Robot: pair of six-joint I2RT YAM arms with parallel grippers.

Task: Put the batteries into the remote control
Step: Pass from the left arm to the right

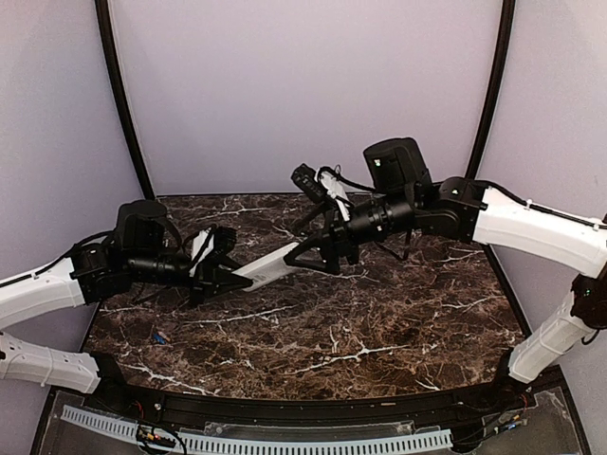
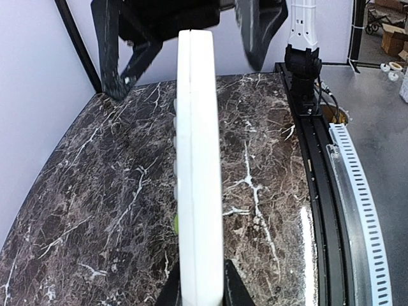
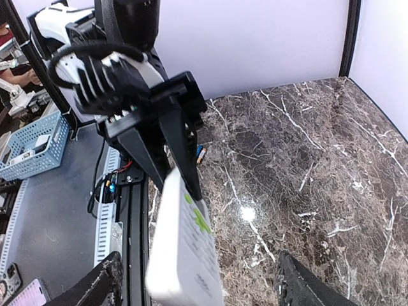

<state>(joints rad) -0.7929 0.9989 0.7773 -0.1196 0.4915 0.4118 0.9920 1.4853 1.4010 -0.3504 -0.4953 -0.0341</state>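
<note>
Over a marble table [image 1: 379,332], we see the remote [image 1: 270,268] held aloft, one end pinched in the left jaws, the other between the wide-spread right jaws; batteries [image 1: 159,336] lie on the table.

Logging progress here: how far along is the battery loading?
Done: the remote is off the table, clamped in the left gripper. In hand: the right gripper is open, straddling the remote's far end. To do: the batteries, a blue speck, lie on the table near its left edge; none is held, so loading has not begun.
</note>
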